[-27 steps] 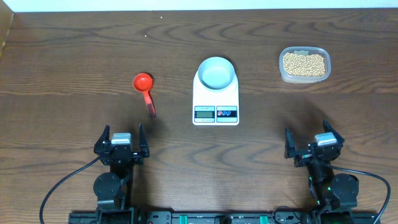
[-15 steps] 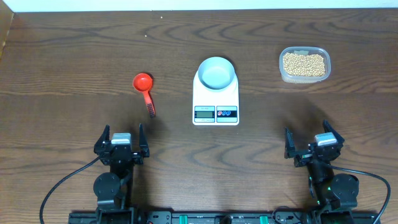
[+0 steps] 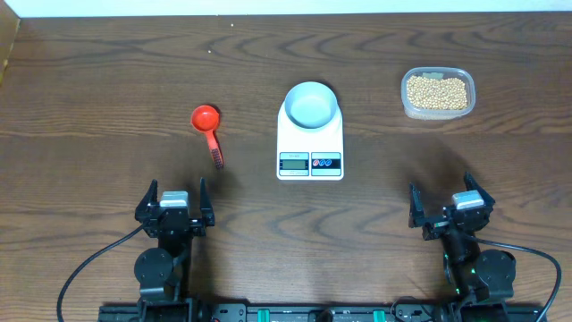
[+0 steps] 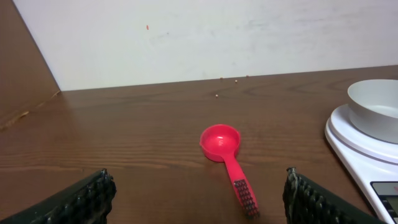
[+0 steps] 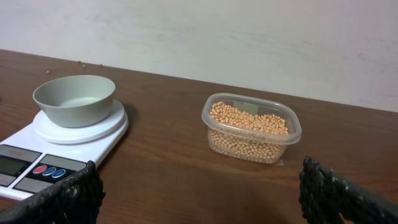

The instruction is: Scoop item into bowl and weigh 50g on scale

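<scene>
Two grippers, left [image 3: 177,188] and right [image 3: 442,190], sit spread and empty nearer than the scale [image 3: 310,143], nothing having moved lately, so scooping is yet to start: the red scoop [image 3: 209,130] lies left of the scale, the apparently empty bowl [image 3: 312,104] on it, the beans [image 3: 436,91] in their tub [image 3: 404,100] to its far right.

- On my remote feed, a dark wood-grain table [image 3: 107,80] fills the overhead view.
- A white scale [image 3: 310,141] sits mid-table.
- A red scoop [image 3: 206,119] lies to its left, apart.
- A clear tub [image 3: 438,115] stands at far right.
</scene>
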